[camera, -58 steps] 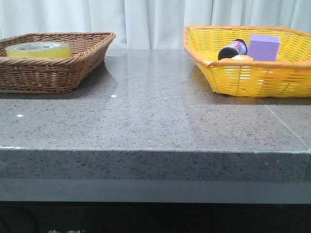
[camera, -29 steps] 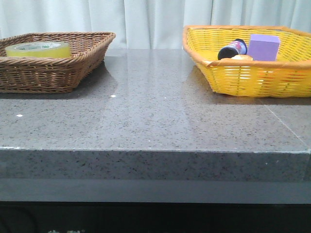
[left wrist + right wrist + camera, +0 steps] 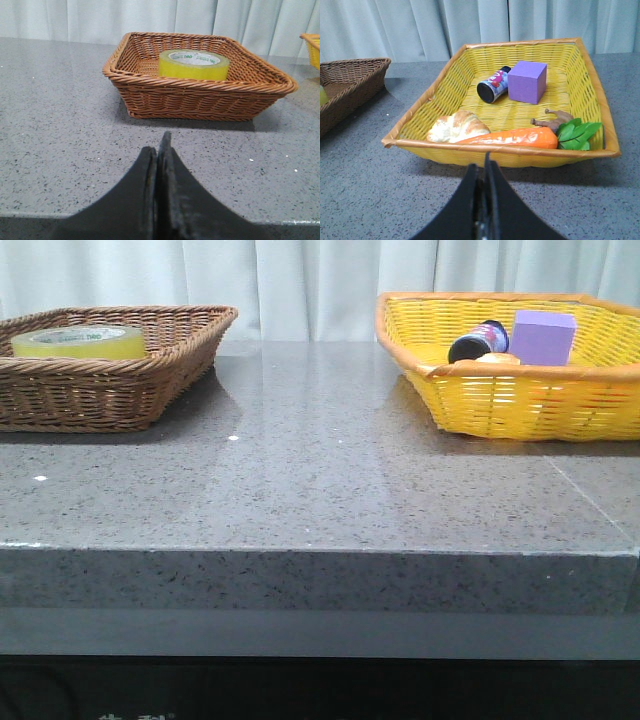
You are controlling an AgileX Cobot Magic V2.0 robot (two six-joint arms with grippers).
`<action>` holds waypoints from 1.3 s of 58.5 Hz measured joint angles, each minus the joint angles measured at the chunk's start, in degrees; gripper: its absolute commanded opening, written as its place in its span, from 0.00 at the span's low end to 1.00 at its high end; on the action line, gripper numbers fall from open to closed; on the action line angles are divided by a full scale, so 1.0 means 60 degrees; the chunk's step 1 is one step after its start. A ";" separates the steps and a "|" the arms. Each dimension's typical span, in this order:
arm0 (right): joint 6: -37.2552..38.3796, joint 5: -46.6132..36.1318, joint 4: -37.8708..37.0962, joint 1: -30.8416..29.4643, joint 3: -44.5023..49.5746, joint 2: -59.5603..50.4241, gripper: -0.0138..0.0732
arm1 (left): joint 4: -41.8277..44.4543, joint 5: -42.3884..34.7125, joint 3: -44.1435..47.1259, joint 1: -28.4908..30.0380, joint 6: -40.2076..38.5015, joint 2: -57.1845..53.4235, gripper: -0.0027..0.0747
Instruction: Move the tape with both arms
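Grey counter (image 3: 320, 480); closed left gripper (image 3: 159, 150) and right gripper (image 3: 484, 172) only in wrist views.

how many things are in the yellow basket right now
5: a purple block and a dark bottle lying on its side at the back of the yellow basket, a bread roll and a carrot along its near rim, and a small brown object just behind the carrot. Anything smaller could be hidden behind them.

Front view sits low at the table (image 3: 320, 490) edge facing forward, both baskets far; left wrist view looks past its fingers (image 3: 172, 200) at the brown basket (image 3: 200, 95), close; right wrist view likewise at the yellow basket (image 3: 445, 145), brown basket shared.
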 measured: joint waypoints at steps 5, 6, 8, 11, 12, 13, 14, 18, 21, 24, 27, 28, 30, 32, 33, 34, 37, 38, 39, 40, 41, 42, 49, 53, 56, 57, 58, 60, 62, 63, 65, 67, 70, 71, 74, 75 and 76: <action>0.0000 0.0000 0.0000 0.0000 0.0000 0.0000 0.06 | 0.0000 0.0000 0.0000 0.0000 0.0000 0.0000 0.01; 0.0000 0.0000 0.0000 0.0000 0.0000 0.0000 0.06 | 0.0000 0.0000 0.0000 0.0000 0.0000 0.0000 0.01; 0.0000 0.0000 0.0000 0.0000 0.0000 0.0000 0.06 | 0.0000 0.0000 0.0000 0.0000 0.0000 0.0000 0.01; 0.0000 0.0000 0.0000 0.0000 0.0000 0.0000 0.06 | 0.0000 0.0000 0.0000 0.0000 0.0000 0.0000 0.01; 0.0000 0.0000 0.0000 0.0000 0.0000 0.0000 0.06 | 0.0000 0.0000 0.0000 0.0000 0.0000 0.0000 0.01; 0.0000 0.0000 0.0000 0.0000 0.0000 0.0000 0.06 | 0.0000 0.0000 0.0000 0.0000 0.0000 0.0000 0.01; 0.0000 -0.0062 0.0000 0.0000 0.0047 0.0000 0.06 | 0.0000 0.0000 0.0000 0.0000 0.0000 0.0000 0.01; 0.0000 -0.0300 -0.0051 0.0000 0.0261 -0.0049 0.06 | 0.0000 0.0000 0.0000 0.0000 0.0000 0.0000 0.01; 0.0000 -0.0627 -0.0089 -0.0023 0.0583 -0.0172 0.06 | 0.0000 0.0000 0.0000 0.0000 0.0000 0.0000 0.01; 0.0000 -0.0966 -0.0138 -0.0098 0.0975 -0.0353 0.06 | 0.0000 0.0000 0.0000 0.0000 0.0000 0.0000 0.01; 0.0000 -0.1283 -0.0155 -0.0222 0.1509 -0.0660 0.06 | 0.0000 0.0000 0.0000 0.0000 0.0000 0.0000 0.01; 0.0000 -0.1330 -0.0155 -0.0270 0.1647 -0.0753 0.06 | 0.0000 0.0000 0.0000 0.0000 0.0000 0.0000 0.01; 0.0000 -0.1412 -0.0164 -0.0406 0.1983 -0.1007 0.06 | 0.0000 0.0000 0.0000 0.0000 0.0000 0.0000 0.01; 0.0000 -0.1431 -0.0164 -0.0532 0.2243 -0.1225 0.06 | 0.0000 0.0000 0.0000 0.0000 0.0000 0.0000 0.01; 0.0000 -0.1450 -0.0164 -0.0633 0.2429 -0.1384 0.06 | 0.0000 0.0000 0.0000 0.0000 0.0000 0.0000 0.01; 0.0000 -0.1451 -0.0164 -0.0701 0.2546 -0.1491 0.06 | 0.0000 0.0000 0.0000 0.0000 0.0000 0.0000 0.01; 0.0000 -0.1490 -0.0164 -0.0920 0.2925 -0.1800 0.06 | 0.0000 0.0000 0.0000 0.0000 0.0000 0.0000 0.01; 0.0000 -0.1489 -0.0164 -0.0997 0.3066 -0.1838 0.06 | 0.0000 0.0000 0.0000 0.0000 0.0000 0.0000 0.01; 0.0000 -0.1489 -0.0164 -0.1050 0.3153 -0.1861 0.06 | 0.0000 0.0000 0.0000 0.0000 0.0000 0.0000 0.01; 0.0000 -0.1489 -0.0164 -0.1095 0.3262 -0.1887 0.06 | 0.0000 0.0000 0.0000 0.0000 0.0000 0.0000 0.01; 0.0000 -0.1489 -0.0164 -0.1135 0.3322 -0.1904 0.06 | 0.0000 0.0000 0.0000 0.0000 0.0000 0.0000 0.01; 0.0000 -0.1466 -0.0164 -0.1156 0.3392 -0.1904 0.06 | 0.0000 0.0000 0.0000 0.0000 0.0000 0.0000 0.01; 0.0000 -0.1250 -0.0178 -0.1219 0.3490 -0.1925 0.06 | 0.0000 0.0000 0.0000 0.0000 0.0000 0.0000 0.01; 0.0000 -0.1210 -0.0178 -0.1232 0.3490 -0.1925 0.06 | 0.0000 0.0000 0.0000 0.0000 0.0000 0.0000 0.01; 0.0000 -0.1187 -0.0178 -0.1232 0.3490 -0.1925 0.06 | 0.0000 0.0000 0.0000 0.0000 0.0000 0.0000 0.01; 0.0000 -0.1187 -0.0178 -0.1232 0.3490 -0.1925 0.06 | 0.0000 0.0000 0.0000 0.0000 0.0000 0.0000 0.01; 0.0000 -0.1187 -0.0178 -0.1232 0.3490 -0.1925 0.06 | 0.0000 0.0000 0.0000 0.0000 0.0000 0.0000 0.01; 0.0000 -0.1187 -0.0185 -0.1232 0.3490 -0.1925 0.06 | 0.0000 0.0000 0.0000 0.0000 0.0000 0.0000 0.01; 0.0000 -0.1180 -0.0185 -0.1232 0.3490 -0.1925 0.06 | 0.0000 0.0000 0.0000 0.0000 0.0000 0.0000 0.01; 0.0000 -0.1180 -0.0185 -0.1232 0.3490 -0.1925 0.06 | 0.0000 0.0000 0.0000 0.0000 0.0000 0.0000 0.01; 0.0000 -0.1180 -0.0200 -0.1232 0.3490 -0.1925 0.06 | 0.0000 0.0000 0.0000 0.0000 0.0000 0.0000 0.01; 0.0000 -0.1180 -0.0200 -0.1232 0.3490 -0.1925 0.06 | 0.0000 0.0000 0.0000 0.0000 0.0000 0.0000 0.01; 0.0000 -0.1180 -0.0200 -0.1232 0.3490 -0.1925 0.06 | 0.0000 0.0000 0.0000 0.0000 0.0000 0.0000 0.01; 0.0000 -0.1180 -0.0200 -0.1232 0.3490 -0.1925 0.06 | 0.0000 0.0000 0.0000 0.0000 0.0000 0.0000 0.01; 0.0000 -0.1180 -0.0200 -0.1232 0.3490 -0.1925 0.06 | 0.0000 0.0000 0.0000 0.0000 0.0000 0.0000 0.01; 0.0000 -0.1180 -0.0200 -0.1232 0.3490 -0.1925 0.06 | 0.0000 0.0000 0.0000 0.0000 0.0000 0.0000 0.01; 0.0000 -0.1180 -0.0200 -0.1232 0.3490 -0.1925 0.06 | 0.0000 0.0000 0.0000 0.0000 0.0000 0.0000 0.01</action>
